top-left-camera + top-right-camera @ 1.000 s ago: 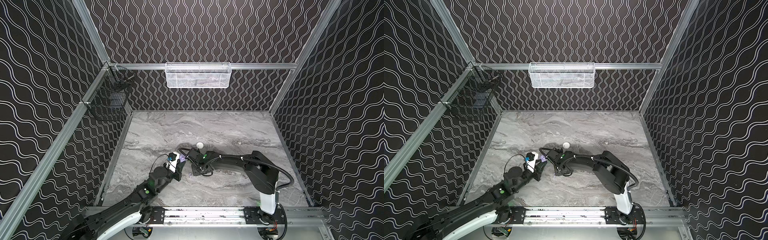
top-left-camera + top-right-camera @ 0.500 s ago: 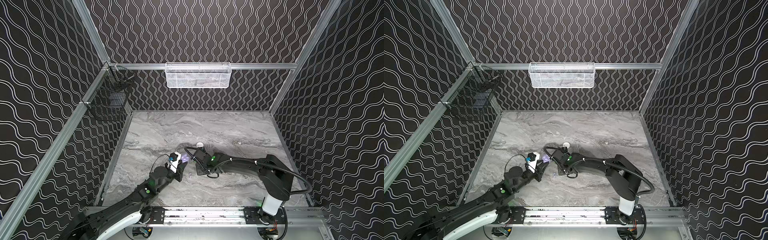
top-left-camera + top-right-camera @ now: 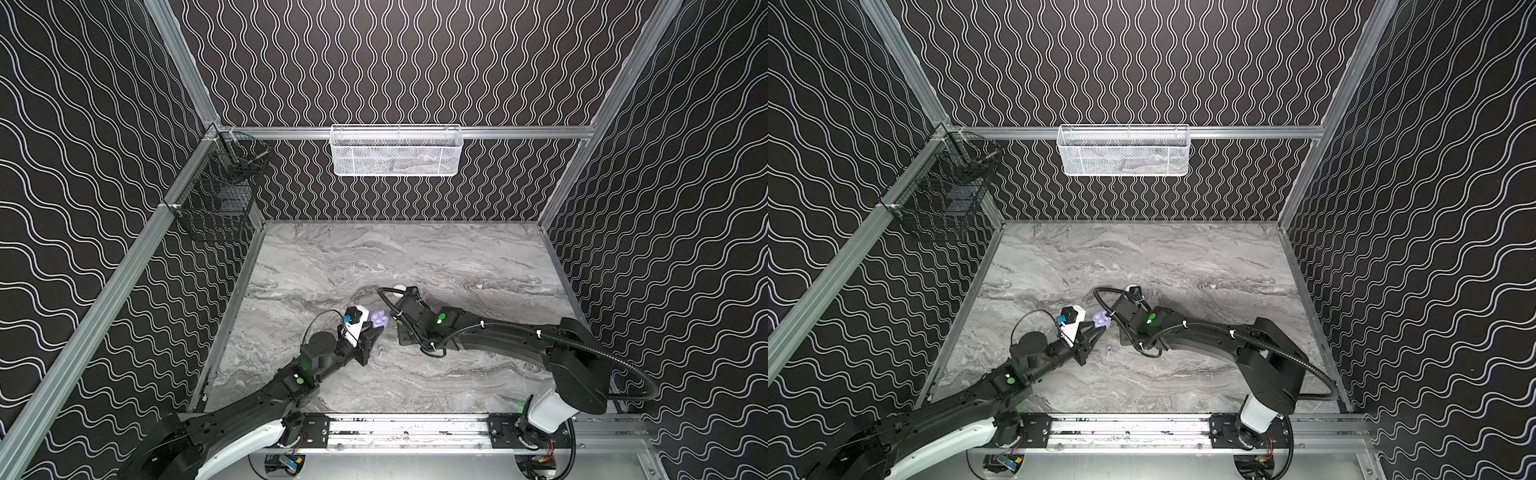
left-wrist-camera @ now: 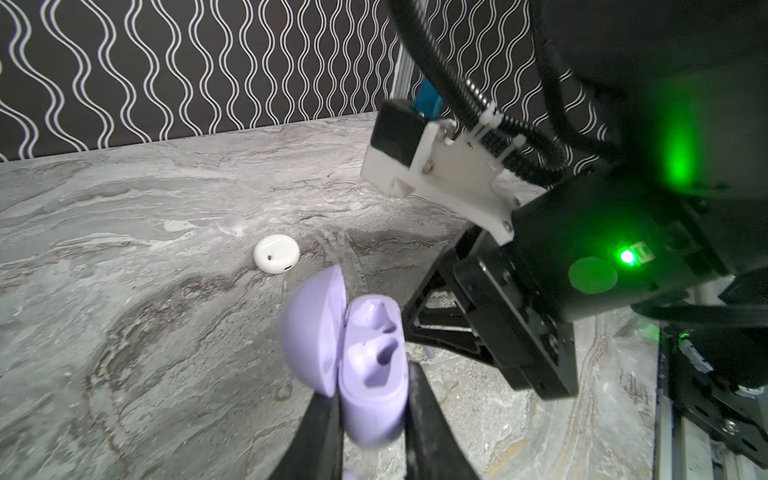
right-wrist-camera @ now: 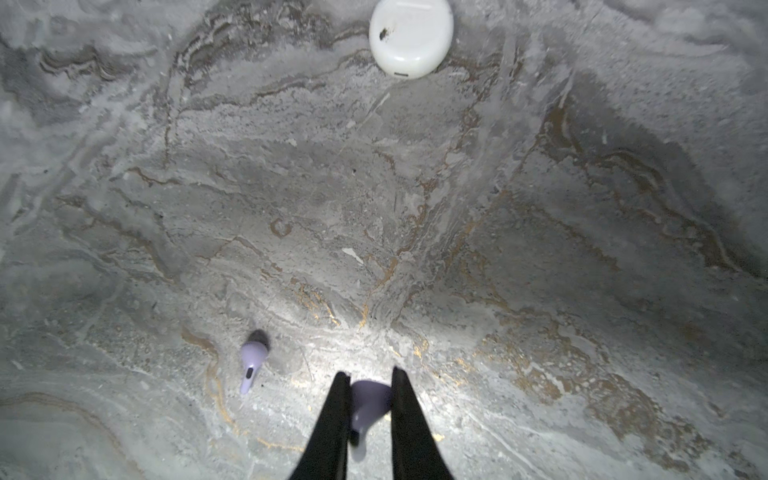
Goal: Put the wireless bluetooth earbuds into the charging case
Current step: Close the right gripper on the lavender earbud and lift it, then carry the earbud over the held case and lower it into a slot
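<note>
Right arm's (image 3: 498, 345) elbow is swinging outward from its earlier place. Held earbud (image 5: 370, 401), pale lavender, round-headed, short-stemmed, is sitting clamped between the right jaws; loose earbud (image 5: 251, 361), matching, is lying on the bench (image 5: 498, 208) just beside them; two in all. Lavender charging case (image 4: 370, 374), one, lid open, is sitting clamped in the left jaws. White case (image 4: 276, 253), one, closed, is resting beyond both.

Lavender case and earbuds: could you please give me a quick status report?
Left gripper shut on open lavender case. Right gripper shut on one lavender earbud. Second lavender earbud loose on table. White case closed, off to the side.
</note>
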You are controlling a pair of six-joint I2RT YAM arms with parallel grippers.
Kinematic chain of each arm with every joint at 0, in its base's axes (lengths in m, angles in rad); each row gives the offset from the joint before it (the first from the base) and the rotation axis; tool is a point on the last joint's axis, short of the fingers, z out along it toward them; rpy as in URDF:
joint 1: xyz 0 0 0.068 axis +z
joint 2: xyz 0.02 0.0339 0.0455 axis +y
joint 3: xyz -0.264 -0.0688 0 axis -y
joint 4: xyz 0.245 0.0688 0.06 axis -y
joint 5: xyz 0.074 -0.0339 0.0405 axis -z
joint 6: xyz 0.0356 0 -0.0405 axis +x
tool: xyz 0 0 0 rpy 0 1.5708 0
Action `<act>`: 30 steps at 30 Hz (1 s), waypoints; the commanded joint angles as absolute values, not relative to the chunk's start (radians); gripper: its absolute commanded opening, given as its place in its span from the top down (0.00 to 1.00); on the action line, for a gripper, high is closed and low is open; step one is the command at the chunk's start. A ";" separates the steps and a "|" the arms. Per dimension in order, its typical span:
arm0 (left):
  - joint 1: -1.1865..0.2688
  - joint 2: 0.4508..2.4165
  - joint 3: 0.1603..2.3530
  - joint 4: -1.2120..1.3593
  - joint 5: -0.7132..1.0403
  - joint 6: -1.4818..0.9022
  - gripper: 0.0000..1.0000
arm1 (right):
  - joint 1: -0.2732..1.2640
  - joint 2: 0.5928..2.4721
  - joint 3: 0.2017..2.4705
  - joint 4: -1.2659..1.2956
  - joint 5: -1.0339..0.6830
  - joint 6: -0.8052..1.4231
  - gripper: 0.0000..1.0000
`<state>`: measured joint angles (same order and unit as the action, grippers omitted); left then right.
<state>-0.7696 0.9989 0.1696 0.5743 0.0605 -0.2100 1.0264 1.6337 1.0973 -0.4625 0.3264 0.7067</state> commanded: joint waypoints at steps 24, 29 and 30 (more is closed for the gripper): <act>-0.765 1.066 0.186 0.671 0.136 -0.213 1.00 | 1.059 1.447 1.162 -0.440 0.408 0.659 0.94; -0.765 1.070 0.187 0.673 0.138 -0.215 1.00 | 1.082 1.449 1.179 -0.429 0.409 0.657 0.94; -0.765 1.071 0.188 0.672 0.138 -0.214 1.00 | 1.087 1.451 1.183 -0.427 0.410 0.656 0.94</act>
<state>-0.7685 1.0672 0.1787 0.6338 0.1329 -0.2096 1.0771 1.4517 1.1656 -0.4519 0.3912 0.6613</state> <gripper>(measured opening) 0.229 0.171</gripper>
